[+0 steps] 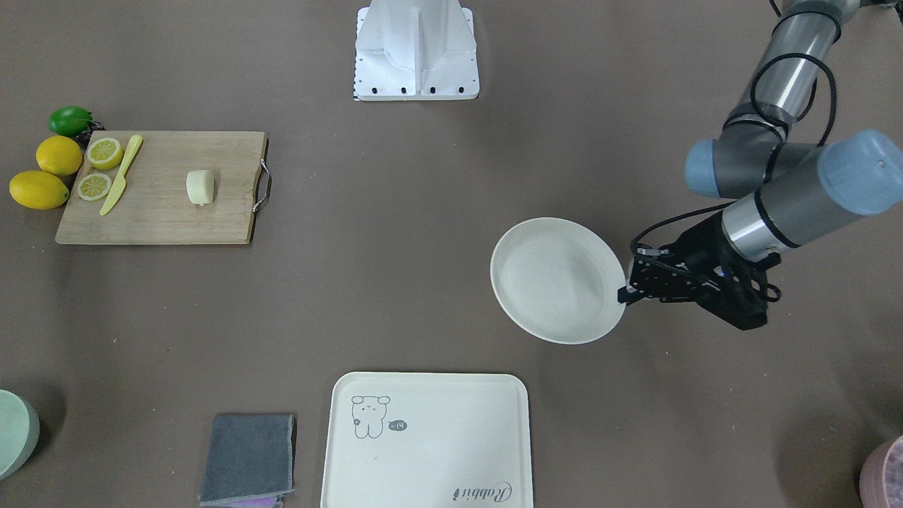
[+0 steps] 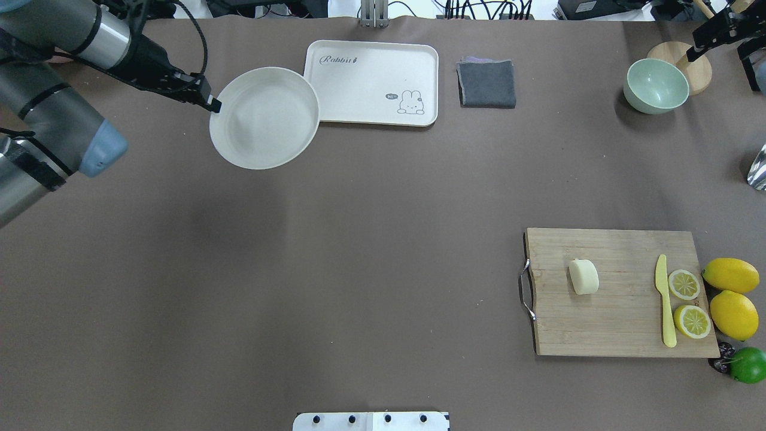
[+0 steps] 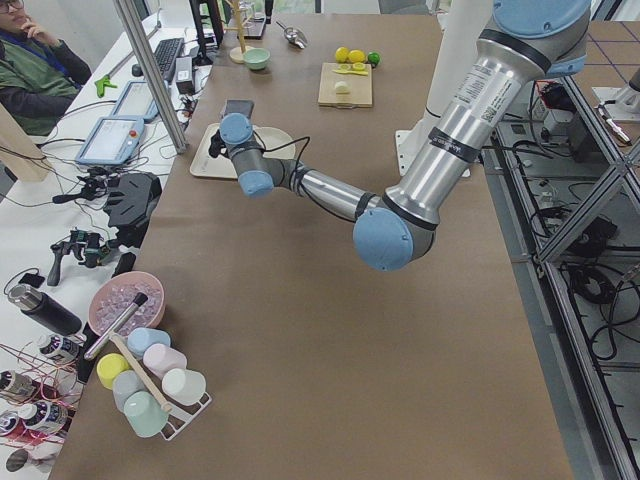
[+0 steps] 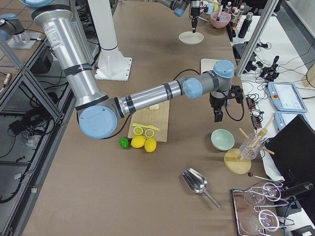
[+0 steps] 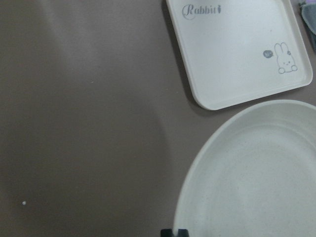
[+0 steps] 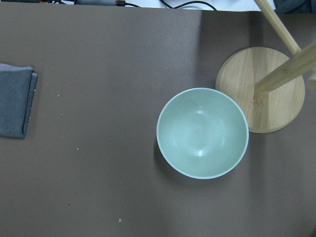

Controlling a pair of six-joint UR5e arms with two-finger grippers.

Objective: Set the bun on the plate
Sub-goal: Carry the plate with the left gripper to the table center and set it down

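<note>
The bun [image 2: 583, 276] is a pale cream lump lying on the wooden cutting board [image 2: 622, 323] at the right; it also shows in the front view [image 1: 200, 187]. The plate [image 2: 263, 117], round and cream-white, hangs a little above the table at the far left, its edge overlapping the tray in the overhead view. My left gripper [image 2: 214, 106] is shut on the plate's rim [image 1: 621, 293]; the wrist view shows the plate [image 5: 256, 173] filling its lower right. My right gripper [image 2: 715, 33] hovers far right over a green bowl; it is open.
A cream tray [image 2: 371, 84] with a rabbit drawing and a folded grey cloth [image 2: 486, 84] lie at the far side. The green bowl [image 2: 655, 85] stands by a round wooden stand [image 6: 281, 89]. A yellow knife [image 2: 664, 305], lemon halves, whole lemons [image 2: 731, 296] and a lime [image 2: 748, 364] crowd the board's right end.
</note>
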